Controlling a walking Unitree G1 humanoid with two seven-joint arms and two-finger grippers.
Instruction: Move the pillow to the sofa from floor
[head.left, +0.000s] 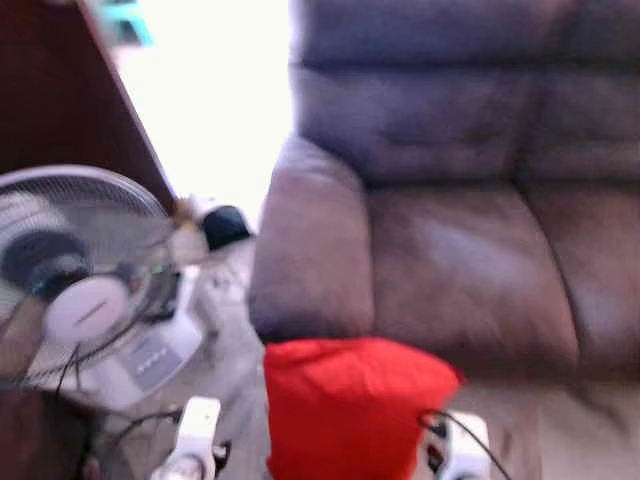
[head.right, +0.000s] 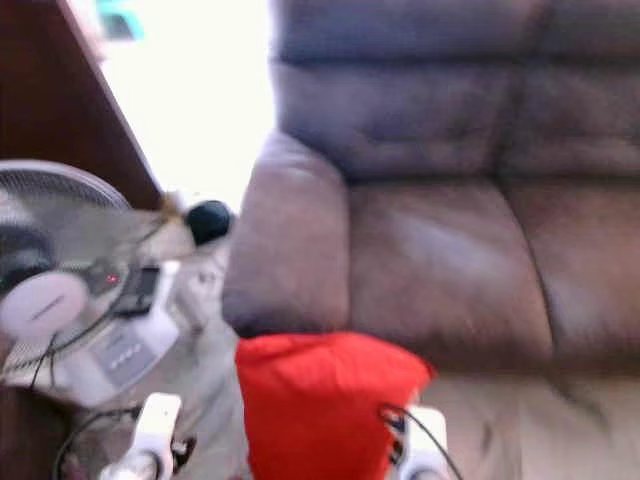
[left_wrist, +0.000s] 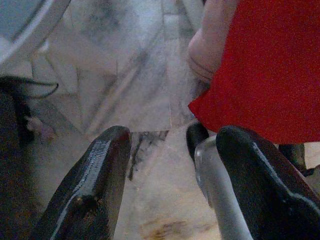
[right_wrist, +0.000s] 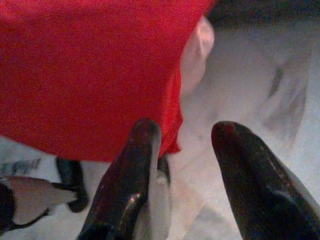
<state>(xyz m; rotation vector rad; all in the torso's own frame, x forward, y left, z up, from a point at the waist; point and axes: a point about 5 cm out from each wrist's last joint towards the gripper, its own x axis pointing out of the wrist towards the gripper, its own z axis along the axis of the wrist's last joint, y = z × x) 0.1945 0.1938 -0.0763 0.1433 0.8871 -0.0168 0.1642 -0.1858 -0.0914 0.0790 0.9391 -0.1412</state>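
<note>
You have the red pillow (head.left: 345, 405) pressed between the two grippers, raised in front of the brown sofa's (head.left: 470, 250) seat edge. Your left gripper (left_wrist: 172, 165) has its fingers spread apart, the pillow against the outer side of one finger; the right gripper (right_wrist: 185, 160) is likewise spread, pillow beside one finger. A standing fan (head.left: 85, 275) sits off beyond your left gripper.

The red pillow (head.left: 345, 405) sits raised, near the scene's front, just before the brown sofa (head.left: 470, 260), below its left armrest and seat edge
</note>
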